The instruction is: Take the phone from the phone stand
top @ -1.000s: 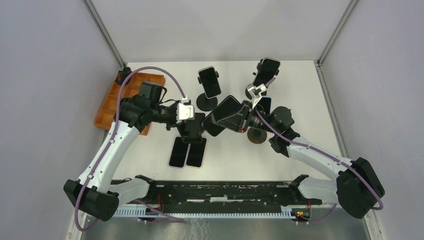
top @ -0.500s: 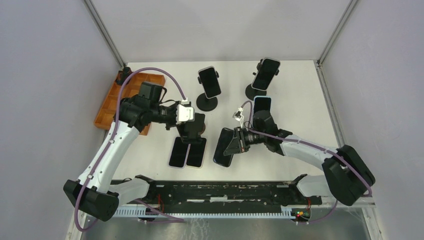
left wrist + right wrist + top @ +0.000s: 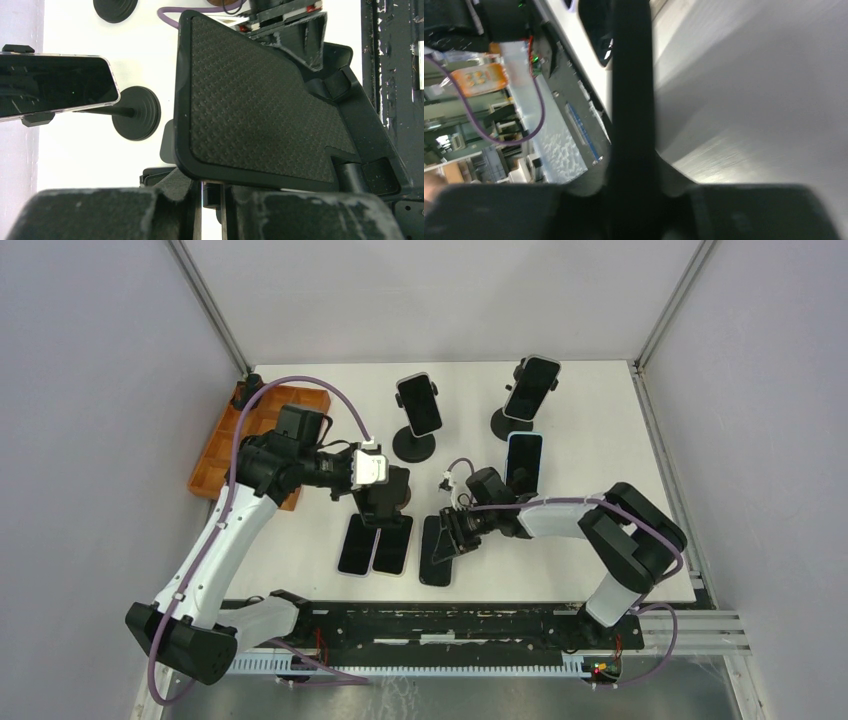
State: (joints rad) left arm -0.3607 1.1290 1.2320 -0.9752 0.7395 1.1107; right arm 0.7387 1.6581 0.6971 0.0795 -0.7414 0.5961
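Observation:
My right gripper [image 3: 452,538] is opening to let go of a black phone [image 3: 436,558] on the table, just right of two phones [image 3: 375,545] lying flat. In the right wrist view the phone [image 3: 631,95] shows edge-on as a dark bar between my fingers. My left gripper [image 3: 384,504] is shut on the stem of an empty black phone stand [image 3: 392,484]. Its textured cradle plate [image 3: 260,100] fills the left wrist view above my left gripper [image 3: 212,202].
Three more phones sit on stands: back middle [image 3: 418,405], back right [image 3: 531,388], and middle right [image 3: 524,462]. An orange tray [image 3: 255,430] lies at the left edge. The black rail [image 3: 450,625] runs along the near edge.
My right gripper has carried the phone away from the stand held by my left gripper, down and toward the near edge beside the flat phones. The left arm has stayed in place.

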